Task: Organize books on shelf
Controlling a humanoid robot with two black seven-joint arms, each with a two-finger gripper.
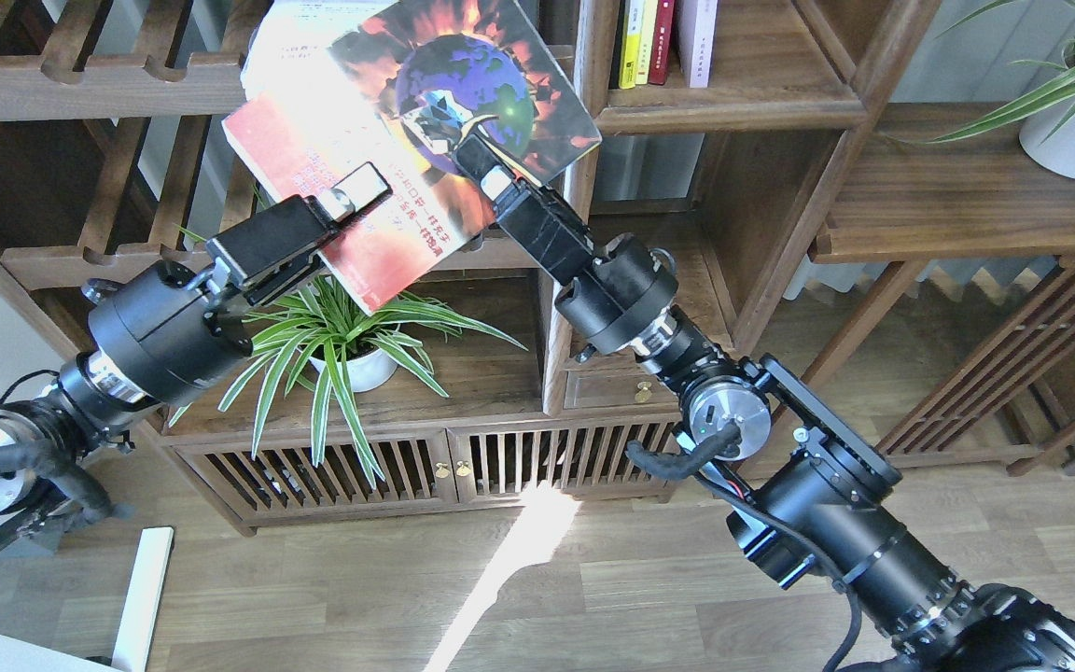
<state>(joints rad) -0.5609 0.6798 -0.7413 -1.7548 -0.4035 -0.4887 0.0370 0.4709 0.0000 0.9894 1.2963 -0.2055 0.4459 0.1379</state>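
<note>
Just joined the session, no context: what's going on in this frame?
The left arm is carrying one book. The left gripper is clamped on the red-orange book with the globe cover, held tilted in the air in front of the slatted rack. The shelf compartment to its right already holds a few upright books. The carried book is not on it yet.
</note>
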